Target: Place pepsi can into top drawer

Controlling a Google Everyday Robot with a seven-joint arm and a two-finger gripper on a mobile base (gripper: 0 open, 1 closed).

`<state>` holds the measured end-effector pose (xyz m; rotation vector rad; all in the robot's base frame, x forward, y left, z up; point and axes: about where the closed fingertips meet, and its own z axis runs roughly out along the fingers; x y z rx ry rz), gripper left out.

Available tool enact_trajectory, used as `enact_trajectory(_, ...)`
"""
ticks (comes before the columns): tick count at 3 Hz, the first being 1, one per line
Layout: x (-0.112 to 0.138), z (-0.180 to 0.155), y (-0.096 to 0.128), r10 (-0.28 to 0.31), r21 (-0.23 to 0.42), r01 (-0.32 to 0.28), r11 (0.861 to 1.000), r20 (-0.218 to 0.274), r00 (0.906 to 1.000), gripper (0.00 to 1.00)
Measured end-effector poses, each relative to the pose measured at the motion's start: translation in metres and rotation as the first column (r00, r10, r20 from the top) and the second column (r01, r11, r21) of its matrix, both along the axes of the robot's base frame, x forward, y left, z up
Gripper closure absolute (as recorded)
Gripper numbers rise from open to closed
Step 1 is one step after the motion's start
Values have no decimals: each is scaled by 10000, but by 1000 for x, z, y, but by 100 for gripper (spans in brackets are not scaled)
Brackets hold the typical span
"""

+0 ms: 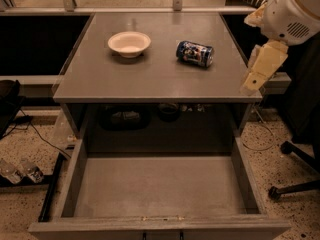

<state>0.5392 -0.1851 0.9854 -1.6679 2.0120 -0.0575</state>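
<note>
The pepsi can (194, 53) lies on its side on the flat grey cabinet top (160, 76), right of centre. The top drawer (160, 188) is pulled fully out below, and its plain grey floor holds nothing. My gripper (253, 80) hangs from the white arm at the right edge of the cabinet top, pointing down. It is right of the can and a little nearer to me, apart from it and holding nothing that I can see.
A cream-white bowl (129, 43) sits on the cabinet top, left of the can. Dark items sit on a shelf behind the drawer (125, 118). An office chair base (295, 184) stands on the floor at right. Plastic bottles (20, 170) and cables lie at left.
</note>
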Motion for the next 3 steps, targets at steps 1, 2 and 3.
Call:
enact_trajectory(1, 17, 2, 3, 210, 237, -227, 9995, 675, 9975, 0)
enact_trajectory(2, 56, 6, 12, 692, 636, -802, 9947, 1607, 9846, 0)
enact_trajectory(3, 98, 13, 16, 1055, 1260, -1382, 9824, 2371, 9658, 0)
